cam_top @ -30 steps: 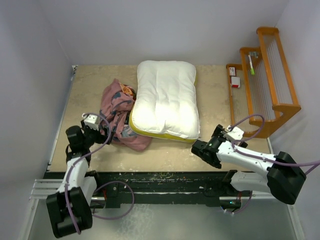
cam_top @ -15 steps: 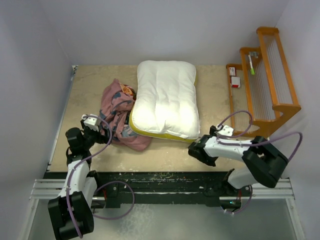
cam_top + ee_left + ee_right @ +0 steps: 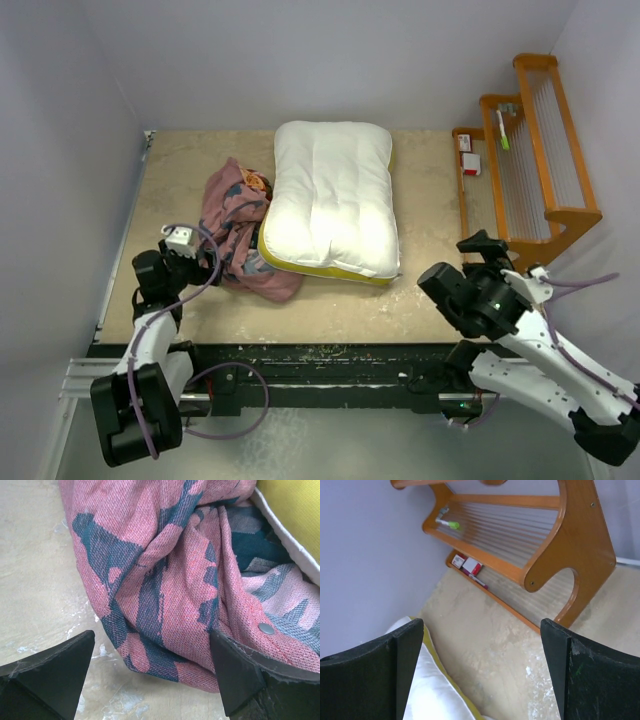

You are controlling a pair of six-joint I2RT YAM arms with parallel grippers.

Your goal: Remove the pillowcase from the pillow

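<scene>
Lifted clear of the pillow [image 3: 335,195], whose near right corner it hovered by half a second ago, the right gripper [image 3: 483,243] now stands raised well to the pillow's right, while the left gripper [image 3: 195,262] has hardly shifted from its post at the pillow's near left. The white quilted pillow lies bare on the table [image 3: 430,190], its yellow band showing along the near edge. The pillowcase [image 3: 235,235] is off it, heaped in a crumpled mound against the pillow's left side, pinkish inside out with dark teal patches and a scrap of orange at the far end. Seen from the left wrist, the left gripper [image 3: 150,635] is spread wide at the mound's near edge with folds of the pillowcase [image 3: 165,570] between its fingers; the right-hand finger sits at a hem with a metal snap [image 3: 266,628], but nothing is pinched. The right gripper [image 3: 480,625] is likewise wide open and empty, looking down past a corner of the pillow [image 3: 430,690] toward a wooden rack [image 3: 560,545] at the wall on the pillow's right, a red-and-white box [image 3: 471,566] at the rack's foot.
</scene>
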